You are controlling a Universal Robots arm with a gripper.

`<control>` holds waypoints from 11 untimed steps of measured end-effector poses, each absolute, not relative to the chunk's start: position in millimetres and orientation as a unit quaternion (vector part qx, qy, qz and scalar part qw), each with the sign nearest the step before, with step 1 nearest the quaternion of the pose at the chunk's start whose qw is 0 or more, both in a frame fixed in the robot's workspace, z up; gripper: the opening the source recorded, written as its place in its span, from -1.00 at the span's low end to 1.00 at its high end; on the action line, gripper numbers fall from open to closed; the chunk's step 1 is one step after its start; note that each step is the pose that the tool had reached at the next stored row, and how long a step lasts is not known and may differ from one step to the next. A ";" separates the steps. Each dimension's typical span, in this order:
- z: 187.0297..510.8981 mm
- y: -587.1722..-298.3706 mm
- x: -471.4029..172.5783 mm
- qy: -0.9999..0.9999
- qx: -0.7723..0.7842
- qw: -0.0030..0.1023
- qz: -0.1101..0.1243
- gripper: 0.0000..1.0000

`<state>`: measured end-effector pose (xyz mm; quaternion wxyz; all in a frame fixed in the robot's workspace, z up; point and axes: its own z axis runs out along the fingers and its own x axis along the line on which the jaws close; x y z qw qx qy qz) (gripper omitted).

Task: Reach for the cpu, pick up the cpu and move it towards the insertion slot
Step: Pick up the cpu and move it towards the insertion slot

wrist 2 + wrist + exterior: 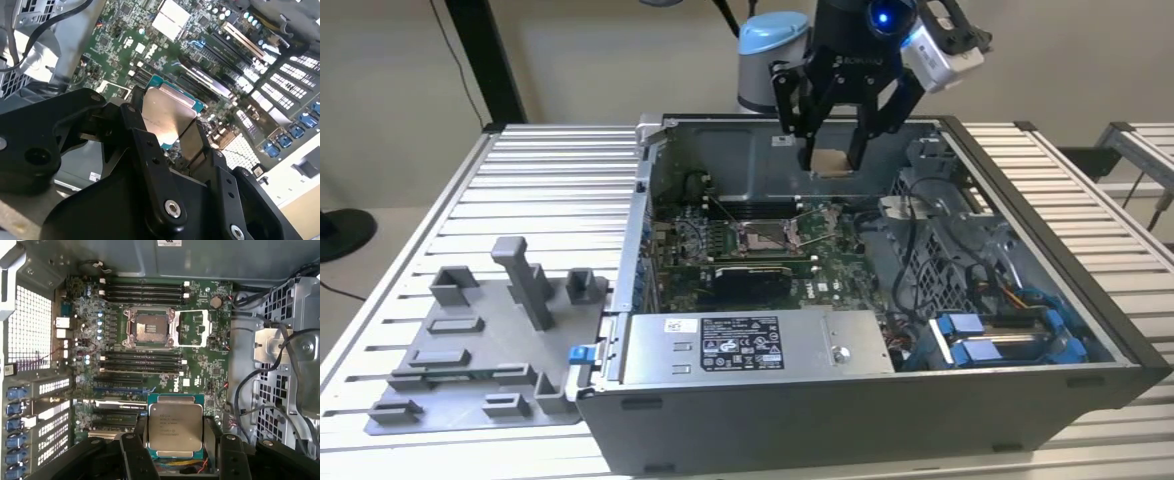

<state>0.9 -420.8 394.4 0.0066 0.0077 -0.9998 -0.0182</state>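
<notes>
One cpu (176, 426) clamped in tool (831, 158), held above case, slot (148, 328) well apart; chip best kept level, squared to frame.

cpu (175, 426) lower edge in view between tool (176, 452) fingers, tool body cut off by frame edge
</notes>
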 end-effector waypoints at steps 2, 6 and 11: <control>394.1 -415.3 0.9 -1.000 0.008 0.007 -0.018 -1.00; 393.4 -408.6 0.6 -1.000 0.008 0.007 -0.018 -1.00; 392.2 -402.3 -3.4 -1.000 0.008 0.007 -0.017 -1.00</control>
